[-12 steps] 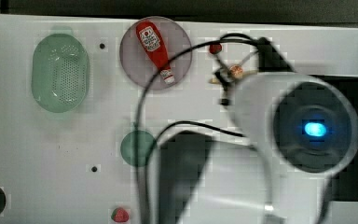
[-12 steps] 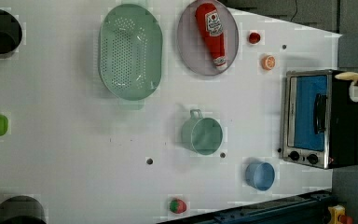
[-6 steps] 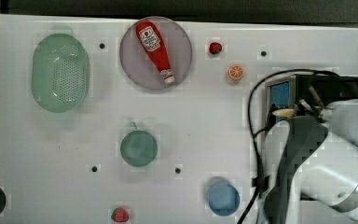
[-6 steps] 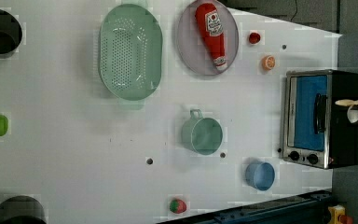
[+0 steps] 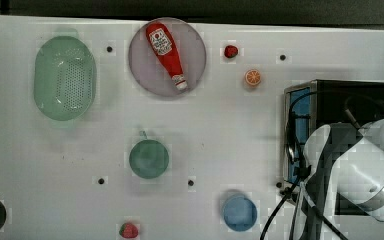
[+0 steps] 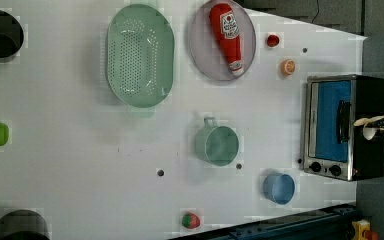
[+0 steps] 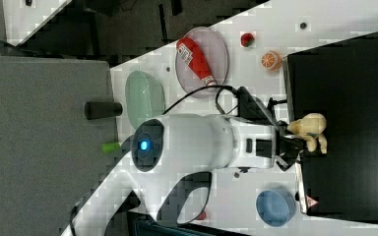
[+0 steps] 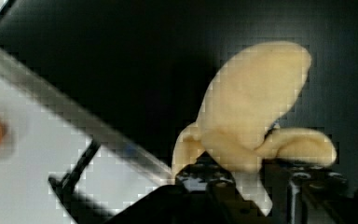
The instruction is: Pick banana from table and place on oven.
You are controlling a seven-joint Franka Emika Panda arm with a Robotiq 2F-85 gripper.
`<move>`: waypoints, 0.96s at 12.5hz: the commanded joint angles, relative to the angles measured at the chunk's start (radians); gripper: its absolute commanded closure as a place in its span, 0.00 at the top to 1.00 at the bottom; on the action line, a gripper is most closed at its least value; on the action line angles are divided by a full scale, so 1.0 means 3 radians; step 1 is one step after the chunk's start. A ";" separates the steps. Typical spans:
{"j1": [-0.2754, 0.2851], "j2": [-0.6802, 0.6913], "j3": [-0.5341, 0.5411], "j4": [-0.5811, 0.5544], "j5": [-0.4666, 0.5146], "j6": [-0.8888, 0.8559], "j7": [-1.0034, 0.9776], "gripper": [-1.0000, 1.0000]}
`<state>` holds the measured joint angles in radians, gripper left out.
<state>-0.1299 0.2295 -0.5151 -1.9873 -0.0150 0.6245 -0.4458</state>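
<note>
Above the black top of the big boxy toaster oven (image 7: 342,123), the gripper (image 7: 309,140) pinches the small pale yellow, half-peeled banana (image 7: 309,129), so the pick is done and the carry is at its end. In the wrist view the banana (image 8: 249,116) hangs against the oven's dark top panel (image 8: 121,60), with the gripper (image 8: 242,182) clamped on its lower end. The placing step is in hand: I judge the next move calls for lowering until the fruit rests on the flat top, well inside the oven's edges, then spreading the gripper.

Beside the oven, on the white surface (image 5: 220,130), lie a round orange slice (image 5: 252,77) and a blue cup (image 5: 239,212). Farther from the oven sit a grey plate (image 5: 195,55) bearing a red ketchup bottle (image 5: 166,53), a green mug (image 5: 149,158) and a pale green colander (image 5: 65,77).
</note>
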 commanded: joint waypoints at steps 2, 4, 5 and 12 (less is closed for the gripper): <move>0.0074 -0.0090 -0.0056 0.0067 -0.0096 0.0106 -0.0249 0.51; 0.0076 -0.0091 -0.0057 0.0070 -0.0102 0.0107 -0.0252 0.74; 0.0079 -0.0096 -0.0056 0.0078 -0.0104 0.0106 -0.0252 0.85; 0.0331 -0.0402 0.0318 0.0579 -0.0218 -0.1182 -0.0724 1.00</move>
<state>-0.0779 0.1804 -0.4631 -1.8799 -0.1173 0.3210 -0.5742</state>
